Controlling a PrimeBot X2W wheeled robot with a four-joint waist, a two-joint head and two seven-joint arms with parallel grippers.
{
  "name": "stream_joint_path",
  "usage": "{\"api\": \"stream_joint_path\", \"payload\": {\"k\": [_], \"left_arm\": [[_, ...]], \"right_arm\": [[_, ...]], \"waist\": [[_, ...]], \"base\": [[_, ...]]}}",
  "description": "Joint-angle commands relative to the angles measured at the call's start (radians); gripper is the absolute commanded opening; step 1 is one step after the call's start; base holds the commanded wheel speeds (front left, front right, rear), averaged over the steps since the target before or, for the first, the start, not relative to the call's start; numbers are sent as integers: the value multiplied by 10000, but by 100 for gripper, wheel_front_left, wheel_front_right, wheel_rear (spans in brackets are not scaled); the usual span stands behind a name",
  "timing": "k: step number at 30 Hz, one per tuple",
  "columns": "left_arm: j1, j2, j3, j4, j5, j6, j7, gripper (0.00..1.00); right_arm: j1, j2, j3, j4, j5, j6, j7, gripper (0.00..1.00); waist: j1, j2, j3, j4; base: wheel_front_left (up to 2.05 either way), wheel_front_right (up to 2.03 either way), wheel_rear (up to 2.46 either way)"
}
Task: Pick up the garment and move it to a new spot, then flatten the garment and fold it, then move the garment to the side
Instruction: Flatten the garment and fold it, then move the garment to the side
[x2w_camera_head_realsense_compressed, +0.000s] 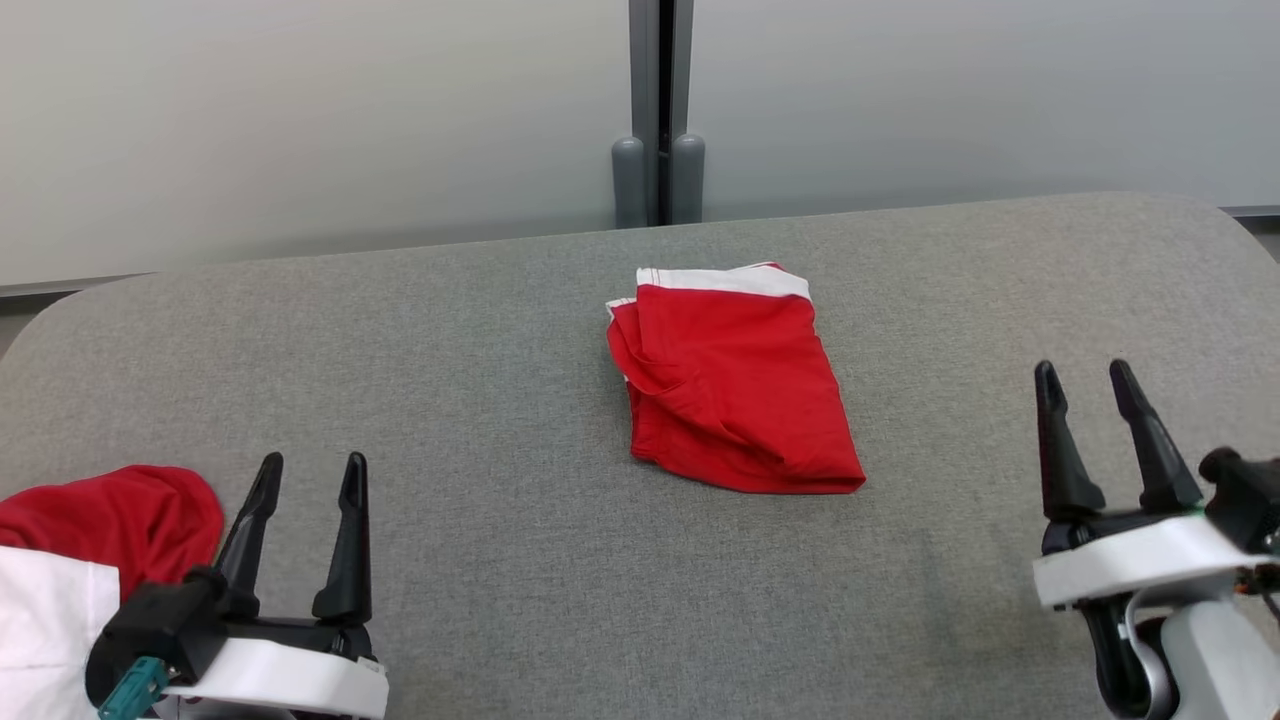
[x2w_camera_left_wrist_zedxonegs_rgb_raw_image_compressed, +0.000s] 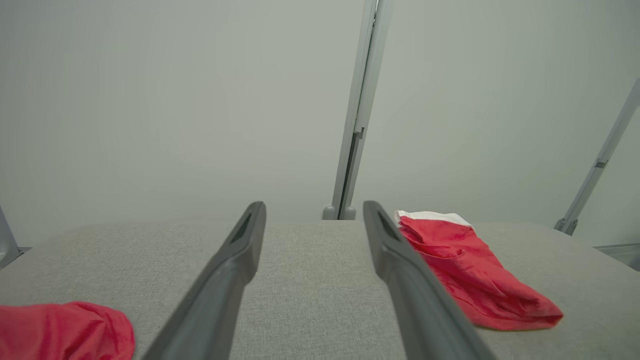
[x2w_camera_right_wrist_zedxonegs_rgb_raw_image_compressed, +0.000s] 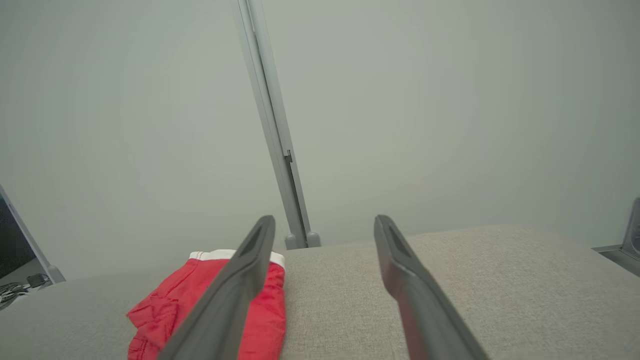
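The folded red shorts (x2w_camera_head_realsense_compressed: 735, 385) lie central on the surface (x2w_camera_head_realsense_compressed: 450, 330), well apart from our left gripper (x2w_camera_head_realsense_compressed: 312, 462) and right gripper (x2w_camera_head_realsense_compressed: 1082, 368), jaws apart, empty. We should pinch every layer so the fold holds.

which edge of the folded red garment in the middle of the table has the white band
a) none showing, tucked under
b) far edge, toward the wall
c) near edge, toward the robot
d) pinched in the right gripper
b: in the head view the white band runs along the far edge of the folded red garment, toward the wall, and the right gripper stands open, apart from it.
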Motion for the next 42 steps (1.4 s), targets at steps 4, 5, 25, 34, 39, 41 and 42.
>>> {"api": "stream_joint_path", "payload": {"k": [4, 5, 25, 34, 39, 41, 42], "left_arm": [[240, -116, 93, 88, 242, -171, 2, 100], [275, -144, 107, 100, 274, -174, 2, 100], [-255, -407, -100, -76, 607, -494, 33, 100], [-1003, -609, -398, 224, 551, -753, 26, 100], [-1349, -730, -487, 487, 530, -917, 12, 100], [-1412, -765, -507, 523, 536, -965, 7, 100], [-1455, -790, -518, 565, 549, -980, 4, 100]], "right_arm": [[519, 444, -448, -390, -751, 0, -5, 100], [557, 501, -516, -445, -882, 0, -7, 100], [-1169, 453, -555, 780, -719, 2, 1943, 100], [-3862, 136, -443, 3106, 134, 0, 4743, 100], [-4856, 144, -571, 4275, 480, 0, 5763, 100], [-5002, 158, -592, 4475, 564, 0, 5947, 100], [-5118, 106, -613, 4684, 616, 0, 6103, 100]], "waist": [[-1, -1, -34, -50], [-1, -1, -45, -48], [-1, -1, 875, 590], [-1, -1, 1886, 1681], [-1, -1, 2260, 2230], [-1, -1, 2326, 2325], [-1, -1, 2382, 2405]], "base": [[0, 0, 0], [0, 0, 0], [0, 0, 0], [0, 0, 0], [0, 0, 0], [0, 0, 0], [0, 0, 0]]}}
